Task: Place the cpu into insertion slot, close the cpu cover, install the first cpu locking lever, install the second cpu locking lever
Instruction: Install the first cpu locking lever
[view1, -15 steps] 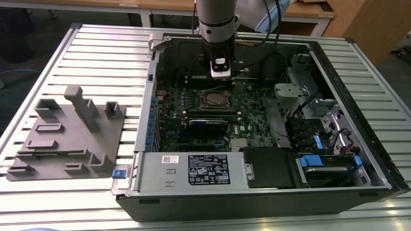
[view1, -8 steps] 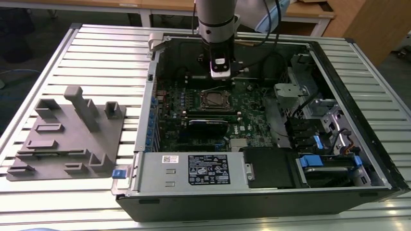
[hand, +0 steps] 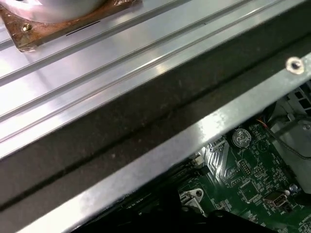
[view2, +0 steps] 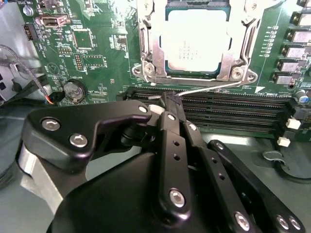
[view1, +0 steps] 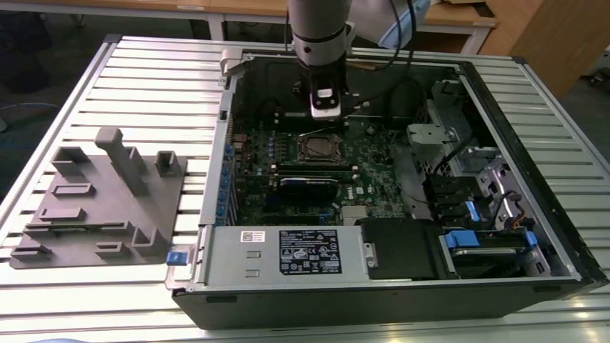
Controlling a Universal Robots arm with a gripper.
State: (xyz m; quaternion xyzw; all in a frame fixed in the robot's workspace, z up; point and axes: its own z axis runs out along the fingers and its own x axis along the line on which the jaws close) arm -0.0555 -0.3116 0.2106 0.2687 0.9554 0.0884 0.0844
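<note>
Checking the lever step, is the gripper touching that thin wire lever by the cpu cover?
Touching: in the second wrist view the gripper fingertips meet the thin lever below the cpu cover.

A ribbed, silver-grey metal worktable [view1: 143,78] of long parallel slats spreads across the exterior view — behind it stand light wooden desks [view1: 238,8] on white legs, over dark floor [view1: 53,36], with a tan wooden cabinet panel [view1: 543,39] at the exterior view's right.
</note>
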